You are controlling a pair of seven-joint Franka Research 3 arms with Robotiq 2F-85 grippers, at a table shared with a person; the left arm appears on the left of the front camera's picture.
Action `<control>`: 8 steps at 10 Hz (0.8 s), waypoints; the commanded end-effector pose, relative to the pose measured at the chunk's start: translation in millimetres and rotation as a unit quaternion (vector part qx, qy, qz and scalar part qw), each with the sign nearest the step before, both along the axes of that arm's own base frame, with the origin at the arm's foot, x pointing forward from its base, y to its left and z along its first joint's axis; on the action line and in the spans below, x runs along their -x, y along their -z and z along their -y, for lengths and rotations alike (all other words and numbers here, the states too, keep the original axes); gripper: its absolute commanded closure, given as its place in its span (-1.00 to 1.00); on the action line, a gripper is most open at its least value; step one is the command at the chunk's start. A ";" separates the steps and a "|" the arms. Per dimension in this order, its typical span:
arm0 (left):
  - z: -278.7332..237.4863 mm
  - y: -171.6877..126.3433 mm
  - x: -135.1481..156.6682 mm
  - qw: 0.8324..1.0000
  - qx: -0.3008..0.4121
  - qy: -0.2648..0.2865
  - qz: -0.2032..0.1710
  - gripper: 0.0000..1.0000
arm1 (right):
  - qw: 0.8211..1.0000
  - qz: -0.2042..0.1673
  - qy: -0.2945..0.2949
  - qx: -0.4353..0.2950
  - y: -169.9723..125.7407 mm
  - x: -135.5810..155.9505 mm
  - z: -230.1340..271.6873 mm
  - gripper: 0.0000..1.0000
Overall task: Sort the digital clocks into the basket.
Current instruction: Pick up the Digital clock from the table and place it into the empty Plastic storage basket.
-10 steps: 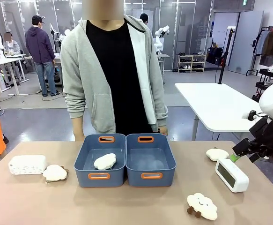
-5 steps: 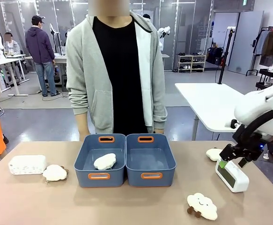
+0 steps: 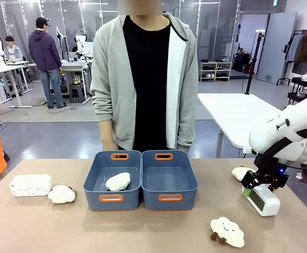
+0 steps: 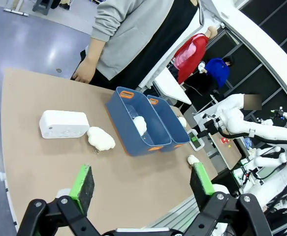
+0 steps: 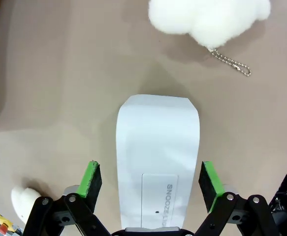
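Digital clock lies on the surface right of the empty basket, between my right gripper's parted pads, not yet touched. My left gripper hangs wide open, empty.

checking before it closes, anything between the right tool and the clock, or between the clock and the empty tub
Nothing visible. The right tool straddles the digital clock, gaps clear at both pads. Bare table runs from it to the empty basket; the cloud toys lie off that line.

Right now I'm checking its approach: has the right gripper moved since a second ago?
Yes. The right gripper has dropped down over the clock, fingers now straddling it.
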State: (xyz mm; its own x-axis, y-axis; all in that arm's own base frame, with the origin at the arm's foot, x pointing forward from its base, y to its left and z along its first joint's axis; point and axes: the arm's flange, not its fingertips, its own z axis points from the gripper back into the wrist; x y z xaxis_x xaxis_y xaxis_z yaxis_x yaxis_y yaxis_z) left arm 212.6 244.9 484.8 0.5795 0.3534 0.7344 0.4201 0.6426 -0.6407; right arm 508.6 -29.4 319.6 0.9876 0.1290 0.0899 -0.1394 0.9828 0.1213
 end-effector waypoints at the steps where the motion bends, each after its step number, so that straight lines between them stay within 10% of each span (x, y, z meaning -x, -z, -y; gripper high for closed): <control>1: -0.7 -2.0 0.0 1.000 -0.003 -0.001 0.001 -1.00 | 1.000 -0.015 0.015 0.023 6.0 -9.2 0.5 -0.56; 2: -0.7 -2.0 0.0 1.000 -0.003 -0.001 0.001 -1.00 | 0.999 -0.015 0.018 0.026 6.7 -9.4 1.3 0.20; 4: -0.7 -2.0 0.0 1.000 -0.003 -0.001 0.001 -1.00 | 0.999 -0.019 0.015 0.032 6.6 -8.4 -0.9 1.00; 8: -0.7 -2.0 0.0 1.000 -0.003 -0.001 0.001 -1.00 | 1.000 -0.006 0.008 -0.003 -24.0 0.7 -0.5 1.00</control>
State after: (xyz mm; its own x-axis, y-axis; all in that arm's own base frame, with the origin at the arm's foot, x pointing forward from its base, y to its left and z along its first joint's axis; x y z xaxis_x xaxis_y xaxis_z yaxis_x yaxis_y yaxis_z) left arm 212.6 244.9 484.8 0.5795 0.3534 0.7344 0.4201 0.6426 -0.6408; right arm 513.7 -29.4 325.3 0.9898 0.1253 0.0682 -0.1316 0.9864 0.0983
